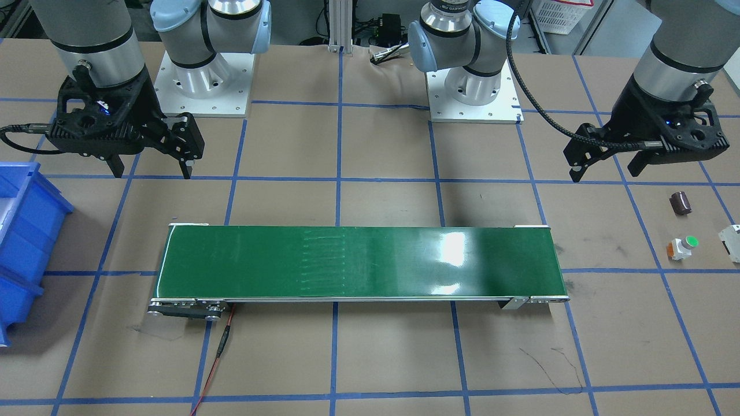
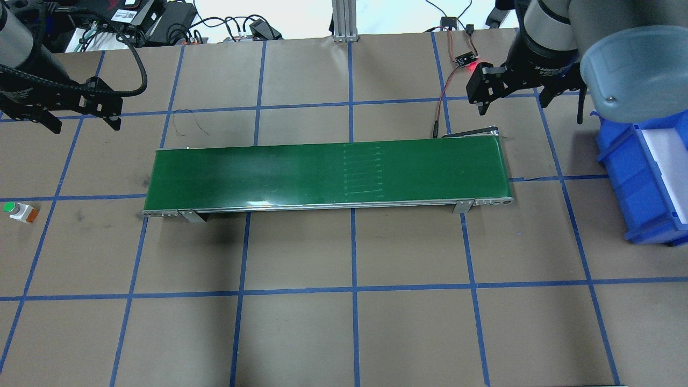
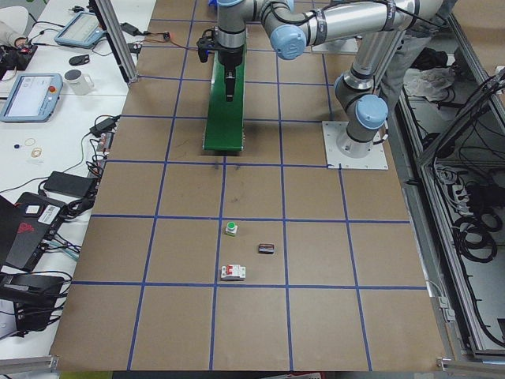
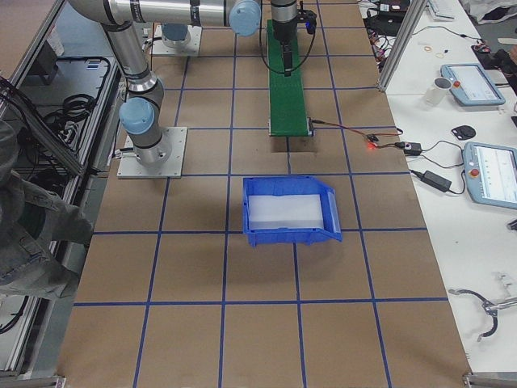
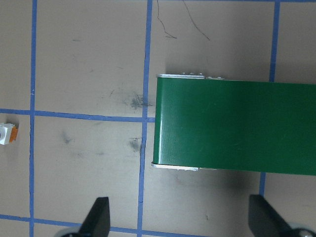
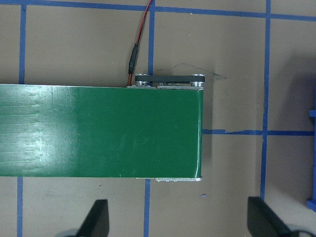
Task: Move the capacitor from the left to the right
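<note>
The capacitor (image 1: 680,203) is a small dark brown cylinder lying on the brown table, beyond the conveyor's end on my left side. It also shows in the exterior left view (image 3: 267,249). It is outside the overhead and wrist views. My left gripper (image 1: 606,171) hangs open and empty above the table, back and inward from the capacitor and apart from it; it also shows overhead (image 2: 85,125) and in its wrist view (image 5: 181,219). My right gripper (image 1: 152,171) is open and empty near the conveyor's other end (image 2: 529,113) (image 6: 181,219).
A green conveyor belt (image 1: 358,263) lies across the table's middle. A push button with a green cap (image 1: 682,247) and a white-grey block (image 1: 731,242) lie near the capacitor. A blue bin (image 1: 23,231) stands on my right side. A red wire (image 1: 217,361) runs from the conveyor.
</note>
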`<state>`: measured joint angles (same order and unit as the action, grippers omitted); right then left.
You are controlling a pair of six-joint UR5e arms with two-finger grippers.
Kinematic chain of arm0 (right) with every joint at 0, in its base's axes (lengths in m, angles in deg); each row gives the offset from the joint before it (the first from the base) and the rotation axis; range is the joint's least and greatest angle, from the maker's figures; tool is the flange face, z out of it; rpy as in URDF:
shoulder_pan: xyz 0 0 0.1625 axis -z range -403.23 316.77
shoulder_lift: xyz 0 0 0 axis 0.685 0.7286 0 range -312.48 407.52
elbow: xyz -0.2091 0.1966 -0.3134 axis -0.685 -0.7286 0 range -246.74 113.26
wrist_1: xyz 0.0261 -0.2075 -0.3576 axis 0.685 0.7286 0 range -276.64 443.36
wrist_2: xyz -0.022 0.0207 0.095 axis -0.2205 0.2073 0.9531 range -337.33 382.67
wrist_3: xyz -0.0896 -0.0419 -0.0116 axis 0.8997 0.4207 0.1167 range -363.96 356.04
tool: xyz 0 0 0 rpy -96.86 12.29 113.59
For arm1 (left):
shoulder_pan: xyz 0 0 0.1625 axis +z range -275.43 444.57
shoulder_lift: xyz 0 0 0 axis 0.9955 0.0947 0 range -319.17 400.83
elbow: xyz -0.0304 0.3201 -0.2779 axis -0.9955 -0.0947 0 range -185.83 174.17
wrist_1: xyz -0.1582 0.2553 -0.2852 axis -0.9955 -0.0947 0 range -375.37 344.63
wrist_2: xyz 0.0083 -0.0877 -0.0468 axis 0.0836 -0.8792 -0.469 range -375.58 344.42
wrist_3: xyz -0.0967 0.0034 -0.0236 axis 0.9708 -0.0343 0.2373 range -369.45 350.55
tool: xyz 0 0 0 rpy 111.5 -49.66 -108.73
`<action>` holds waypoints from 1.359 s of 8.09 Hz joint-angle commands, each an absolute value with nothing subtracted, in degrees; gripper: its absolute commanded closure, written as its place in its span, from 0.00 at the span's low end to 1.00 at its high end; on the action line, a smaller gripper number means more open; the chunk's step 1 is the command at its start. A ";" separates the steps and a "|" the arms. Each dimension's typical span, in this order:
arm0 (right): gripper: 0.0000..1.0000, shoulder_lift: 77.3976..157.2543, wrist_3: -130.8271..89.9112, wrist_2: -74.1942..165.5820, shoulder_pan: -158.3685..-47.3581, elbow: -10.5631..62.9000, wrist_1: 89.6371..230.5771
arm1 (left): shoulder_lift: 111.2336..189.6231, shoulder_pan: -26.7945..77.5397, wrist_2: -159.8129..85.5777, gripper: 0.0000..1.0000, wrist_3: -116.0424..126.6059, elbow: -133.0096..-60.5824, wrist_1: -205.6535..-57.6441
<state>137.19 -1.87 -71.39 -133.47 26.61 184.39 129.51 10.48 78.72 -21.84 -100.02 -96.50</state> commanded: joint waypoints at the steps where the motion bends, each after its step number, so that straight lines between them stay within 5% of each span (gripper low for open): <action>1: 0.00 137.08 -2.02 -71.02 -133.32 26.60 184.52 | 129.60 10.21 78.37 0.00 -21.84 -100.05 -96.67; 11: 0.00 137.08 0.95 -66.45 -133.58 27.21 184.26 | 131.19 13.11 79.86 0.00 -30.46 -101.81 -95.79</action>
<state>137.42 -0.72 -66.82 -133.56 26.84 184.37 130.89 12.69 79.84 -30.17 -101.72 -95.91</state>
